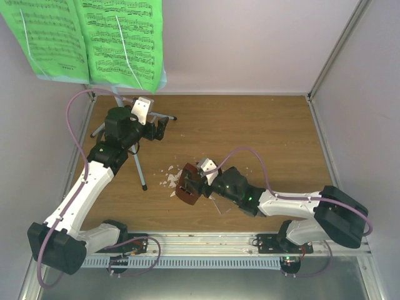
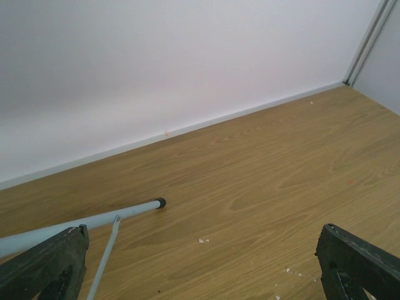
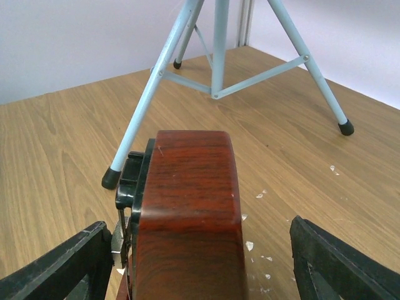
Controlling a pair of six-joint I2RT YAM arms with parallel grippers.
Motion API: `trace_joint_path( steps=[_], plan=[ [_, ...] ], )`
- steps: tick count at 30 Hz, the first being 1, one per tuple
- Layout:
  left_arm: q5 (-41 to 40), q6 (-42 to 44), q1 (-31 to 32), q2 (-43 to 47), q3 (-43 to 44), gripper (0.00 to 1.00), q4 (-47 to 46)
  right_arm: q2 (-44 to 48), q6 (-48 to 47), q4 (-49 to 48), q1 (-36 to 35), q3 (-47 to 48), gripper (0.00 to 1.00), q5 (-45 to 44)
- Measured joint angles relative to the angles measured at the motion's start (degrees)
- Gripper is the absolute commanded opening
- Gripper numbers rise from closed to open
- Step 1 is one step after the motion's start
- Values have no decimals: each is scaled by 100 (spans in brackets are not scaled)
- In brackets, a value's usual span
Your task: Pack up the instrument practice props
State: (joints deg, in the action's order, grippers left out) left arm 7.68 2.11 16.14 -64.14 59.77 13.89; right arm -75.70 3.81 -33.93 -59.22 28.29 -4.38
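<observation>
The metronome [image 3: 187,206] sat between the spread fingers of the right gripper [image 3: 200,269], with bare table [image 1: 250,137] showing on its right side, so it was not clamped. The top view showed it near the table's middle among white crumbs [image 1: 167,182]. That view also showed the sheet music [image 1: 119,40] on the music stand [image 1: 139,164] at the far left corner, and the left gripper [image 1: 159,130], jaws wide apart, beside a leg.

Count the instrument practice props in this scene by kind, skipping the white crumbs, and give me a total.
Pale blue metal music stand with tripod legs: 1
Bright green printed sheet music, one open spread: 1
Reddish-brown wooden pyramid metronome: 1
Total: 3
</observation>
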Motion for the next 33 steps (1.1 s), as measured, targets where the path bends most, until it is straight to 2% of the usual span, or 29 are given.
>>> trace_joint_path(
  steps=[17,33],
  plan=[
    [22,-4,0,-20,0,99,0,219,37,0,13,-197,76,-2],
    [24,-2,0,-20,0,99,0,269,118,-2,13,-249,70,-11]
  ],
)
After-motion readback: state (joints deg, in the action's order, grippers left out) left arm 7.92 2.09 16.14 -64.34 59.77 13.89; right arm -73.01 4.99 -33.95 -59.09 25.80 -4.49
